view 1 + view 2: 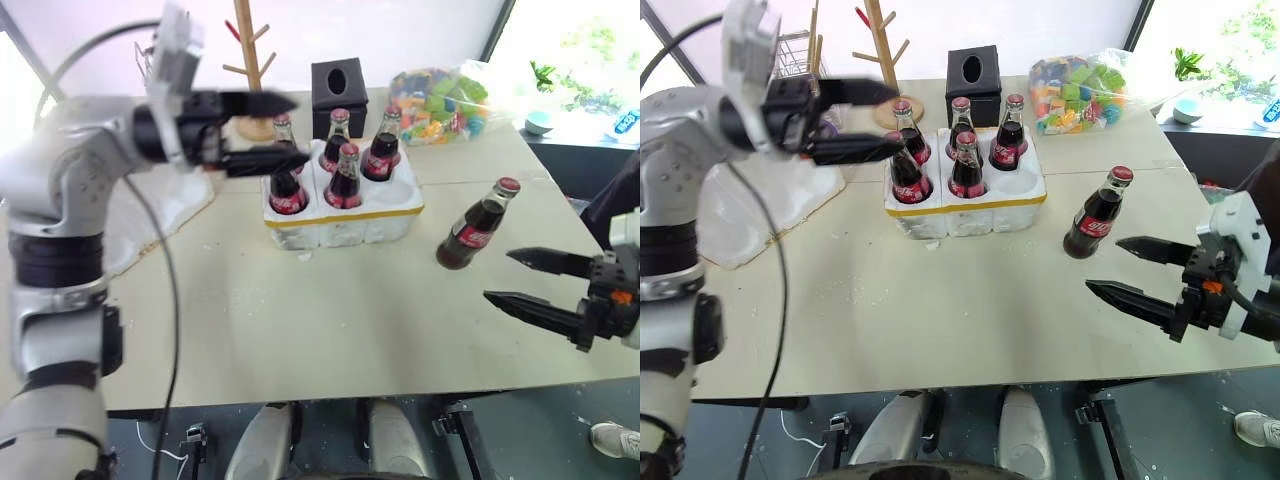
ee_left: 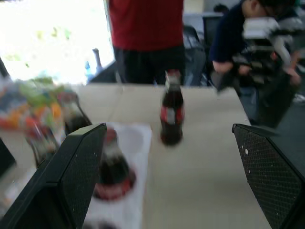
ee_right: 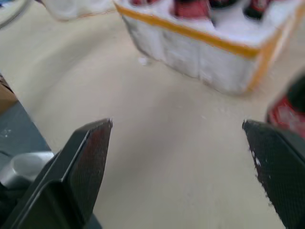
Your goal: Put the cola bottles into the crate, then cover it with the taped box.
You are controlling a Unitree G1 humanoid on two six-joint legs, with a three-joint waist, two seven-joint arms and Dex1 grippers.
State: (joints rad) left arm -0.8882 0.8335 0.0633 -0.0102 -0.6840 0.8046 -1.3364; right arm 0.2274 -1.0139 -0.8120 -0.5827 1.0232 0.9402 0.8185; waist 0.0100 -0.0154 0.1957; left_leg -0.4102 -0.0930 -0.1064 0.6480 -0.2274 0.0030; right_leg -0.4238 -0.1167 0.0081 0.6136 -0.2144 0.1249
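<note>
The red labels on the cola bottles (image 1: 345, 177) carry white script lettering (too small and blurred to read letter by letter), the same on the lone bottle (image 1: 477, 224) near the table's right edge.

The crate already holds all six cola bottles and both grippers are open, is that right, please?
Not quite: the crate holds five cola bottles; the sixth bottle stands on the table beside it, as the right eye view shows. Both the left gripper and the right gripper are open.
</note>
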